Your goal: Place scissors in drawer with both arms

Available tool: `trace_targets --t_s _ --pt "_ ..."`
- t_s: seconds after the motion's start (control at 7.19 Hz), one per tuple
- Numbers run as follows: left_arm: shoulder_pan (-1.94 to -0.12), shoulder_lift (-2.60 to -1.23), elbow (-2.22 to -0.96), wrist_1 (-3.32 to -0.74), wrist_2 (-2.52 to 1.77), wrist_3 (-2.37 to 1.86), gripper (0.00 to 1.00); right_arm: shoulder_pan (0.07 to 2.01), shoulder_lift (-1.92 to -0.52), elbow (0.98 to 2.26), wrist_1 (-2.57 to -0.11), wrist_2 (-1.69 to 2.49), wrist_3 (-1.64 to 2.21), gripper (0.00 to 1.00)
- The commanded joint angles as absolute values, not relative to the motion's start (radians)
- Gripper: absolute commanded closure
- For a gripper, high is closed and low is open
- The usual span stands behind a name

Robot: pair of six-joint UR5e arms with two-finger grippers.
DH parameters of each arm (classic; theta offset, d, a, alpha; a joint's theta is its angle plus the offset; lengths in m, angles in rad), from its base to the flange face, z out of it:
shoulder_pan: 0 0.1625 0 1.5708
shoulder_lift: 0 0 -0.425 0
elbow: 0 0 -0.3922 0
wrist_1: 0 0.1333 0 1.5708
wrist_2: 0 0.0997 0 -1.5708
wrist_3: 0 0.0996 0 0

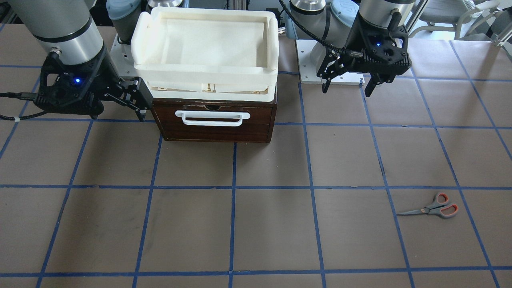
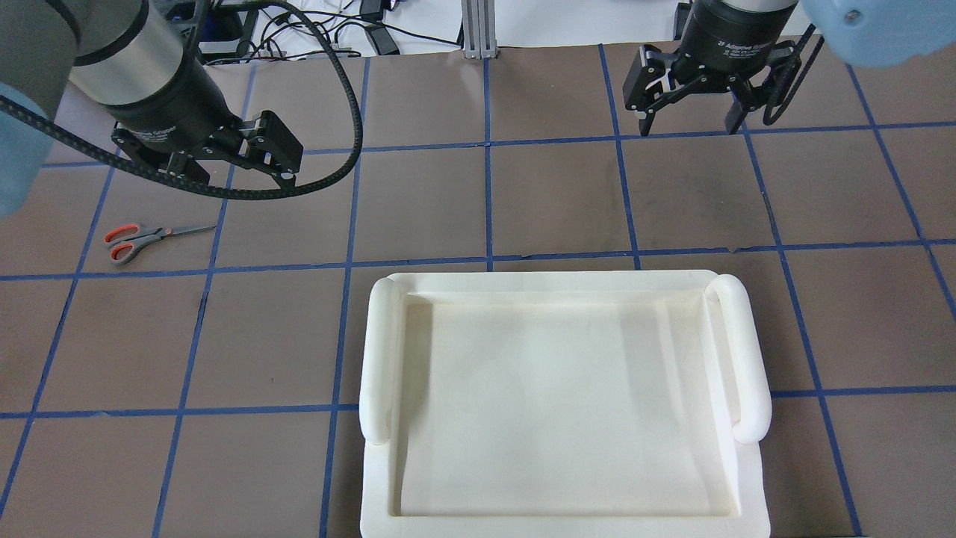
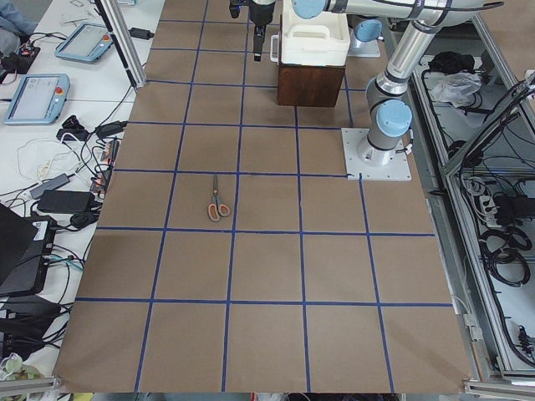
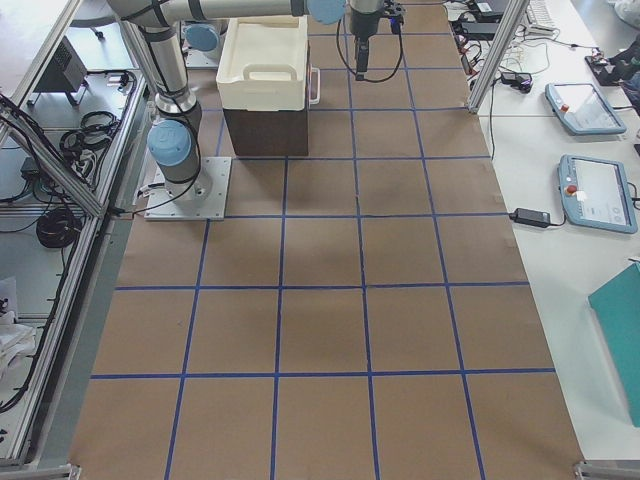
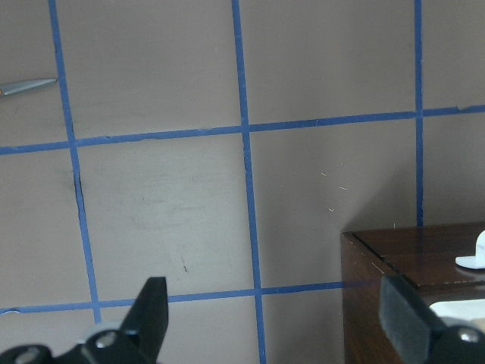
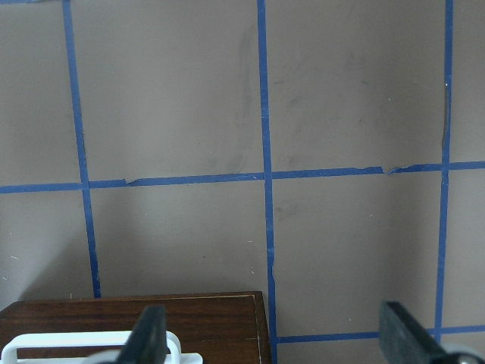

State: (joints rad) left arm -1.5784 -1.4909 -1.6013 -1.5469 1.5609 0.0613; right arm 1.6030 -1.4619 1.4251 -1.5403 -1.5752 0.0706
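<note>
The table (image 1: 272, 232) is covered in matt brown paper, scuffed in places, with a grid of blue tape (image 1: 233, 224). The drawer (image 1: 216, 134) is dark varnished wood with a slight gloss and visible grain. Its handle (image 1: 212, 118) is smooth white plastic. The tray (image 1: 204, 72) is matt cream plastic. The scissors (image 1: 434, 208) have dull grey metal blades and grey plastic handles lined orange-red. The left arm (image 1: 382, 10) and right arm (image 1: 60, 28) are satin silver metal. The left gripper (image 1: 346, 90) and right gripper (image 2: 688, 131) are matt black and ribbed.
</note>
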Motion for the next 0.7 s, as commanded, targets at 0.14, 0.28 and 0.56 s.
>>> trace_targets --t_s 0.14,0.28,0.56 --pt "-1.578 -1.491 -1.601 -1.554 1.562 0.077 0.00 1.605 -1.460 1.427 -1.543 -1.574 0.069 0.00" --pt "-1.575 -1.490 -1.612 -1.557 1.575 0.239 0.00 1.603 -1.459 1.428 -1.558 -1.568 0.068 0.00" --pt "-1.522 -1.486 -1.632 -1.546 1.578 0.551 0.00 1.603 -1.462 1.428 -1.591 -1.575 0.074 0.00"
